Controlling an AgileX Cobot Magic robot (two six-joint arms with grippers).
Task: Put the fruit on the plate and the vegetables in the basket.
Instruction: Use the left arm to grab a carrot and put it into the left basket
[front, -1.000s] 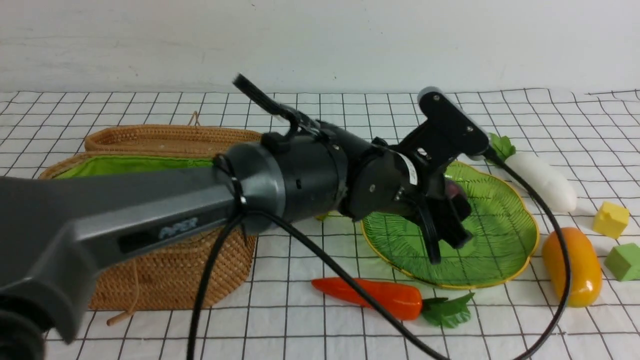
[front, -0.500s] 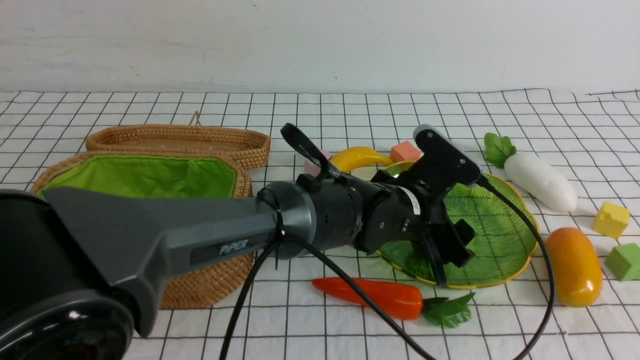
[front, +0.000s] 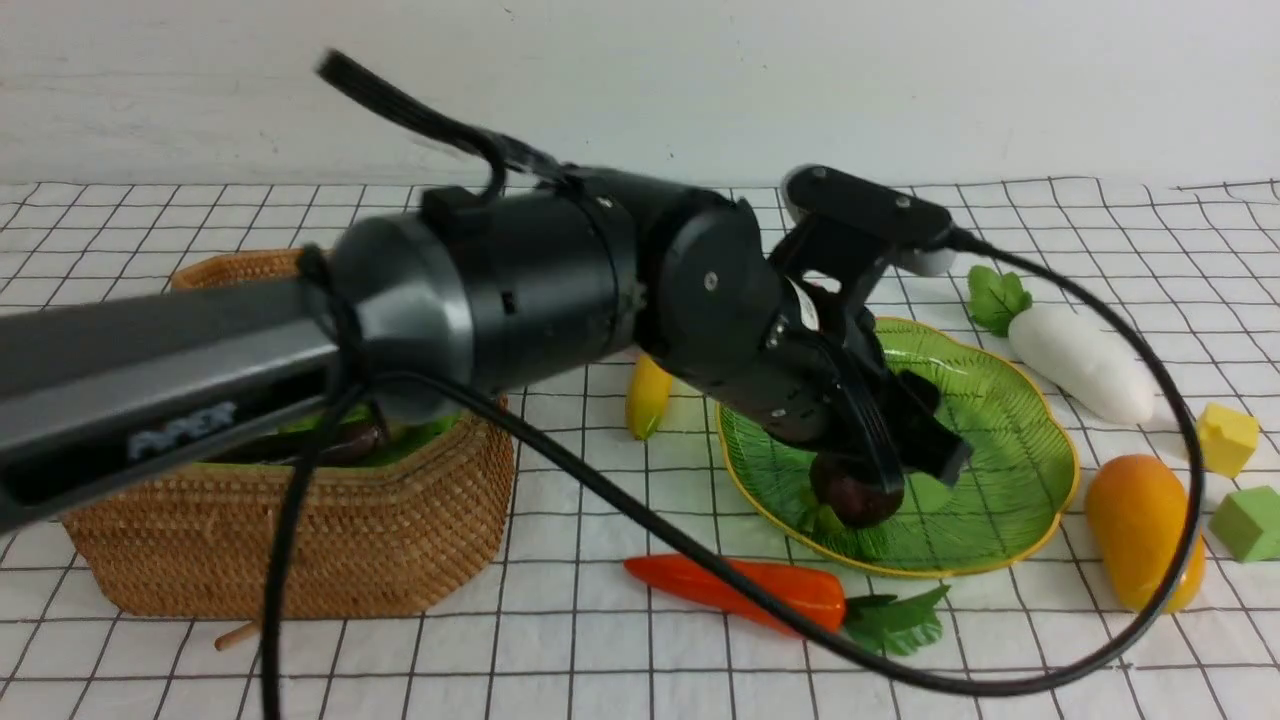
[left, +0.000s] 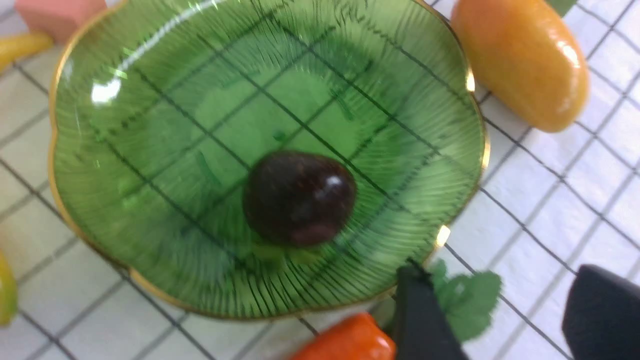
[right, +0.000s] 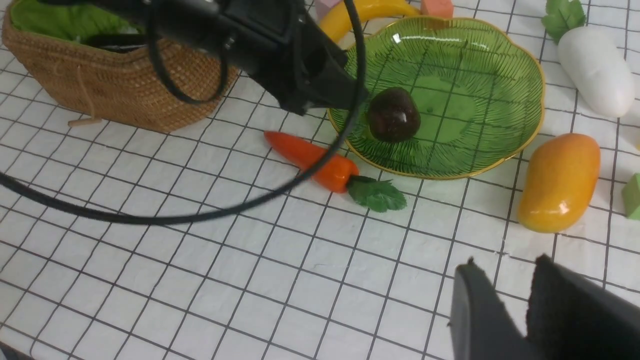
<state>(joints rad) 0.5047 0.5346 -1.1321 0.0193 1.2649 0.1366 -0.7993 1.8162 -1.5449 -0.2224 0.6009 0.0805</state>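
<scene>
White grid-checked cloth (front: 600, 650) covers the surface. Left gripper (left: 500, 305) hangs open and empty over the near rim of the translucent green glass plate (left: 150, 75), where the round dark-purple mangosteen (left: 299, 197) lies alone. Best lift straight up, clear of it. Right gripper (right: 525, 295), narrowly parted, holds nothing. Left, the woven rattan basket (front: 300, 540) holds something long and dark, probably eggplant (front: 345, 445); orange carrot (front: 740, 590) and white radish (front: 1080, 360) lie outside.

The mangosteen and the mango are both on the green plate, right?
Not quite. The mangosteen is on the green plate, but the mango lies off it, on the cloth beside the rim; the left wrist view shows this.
</scene>
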